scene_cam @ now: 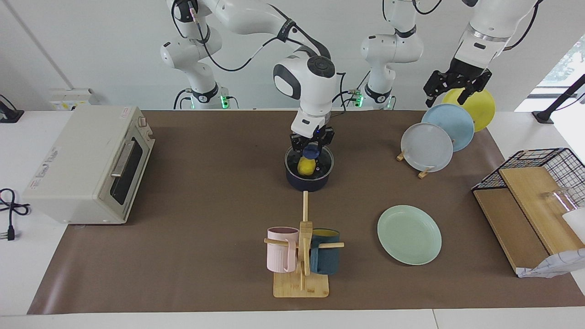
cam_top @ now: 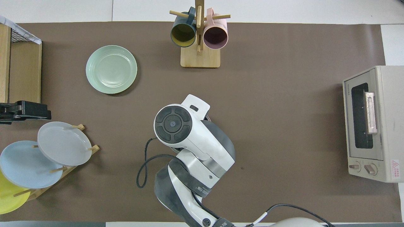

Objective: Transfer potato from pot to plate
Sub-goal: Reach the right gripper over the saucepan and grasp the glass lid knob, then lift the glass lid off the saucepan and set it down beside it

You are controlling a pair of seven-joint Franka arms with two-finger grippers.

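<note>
Potato (scene_cam: 305, 167) sits in the pot (scene_cam: 309, 173); mint-green plate (scene_cam: 409, 234) bare. Right end effector (scene_cam: 312, 149) closed on a blue knob over the pot. Left end effector (scene_cam: 454, 90) wide above the plate rack, waiting. Transfer not begun.

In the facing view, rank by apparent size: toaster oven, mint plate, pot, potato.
Largest to smallest:
1. Toaster oven
2. Mint plate
3. Pot, partly hidden by the right claw
4. Potato
The plate lies nearer the camera, so its margin over the pot is unsure.

bright even light, both views sharp; soft short shadows on brown mat (scene_cam: 205, 219); window glare top corner.
</note>
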